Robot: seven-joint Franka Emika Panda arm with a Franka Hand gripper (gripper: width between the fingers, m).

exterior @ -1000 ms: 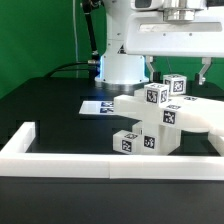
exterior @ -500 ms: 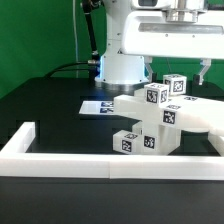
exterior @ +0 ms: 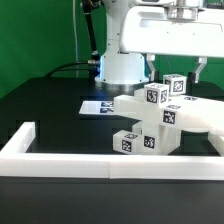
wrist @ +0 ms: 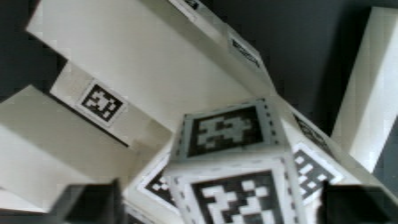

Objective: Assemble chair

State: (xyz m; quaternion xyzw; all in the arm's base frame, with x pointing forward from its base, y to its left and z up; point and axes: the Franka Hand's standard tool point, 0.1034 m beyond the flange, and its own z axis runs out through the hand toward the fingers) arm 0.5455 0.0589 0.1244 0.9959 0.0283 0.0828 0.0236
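1. Where the black worktop (exterior: pixel 40 105) meets the white border wall (exterior: pixel 60 158), the chair (exterior: pixel 160 118) stands as a cluster of white blocky parts, toward the exterior view's right and just behind the wall's front run.
2. Its parts carry black-and-white square tags: one tagged block (exterior: pixel 175 85) sits highest, another tagged block (exterior: pixel 130 142) lowest, close to the wall.
3. The wrist view shows the same chair (wrist: pixel 196 110) from very near (tags fill much of the picture), with slabs meeting at angles.
4. The wall is the only enclosure in view; the chair parts lie inside it.
5. The marker board (exterior: pixel 98 106) lies flat on the worktop, behind the chair toward the exterior view's left.
6. The hand (exterior: pixel 176 66) hangs above the chair, both dark fingers (exterior: pixel 201 70) showing at the exterior view's right; it is open; whether it is starting to close I cannot tell.
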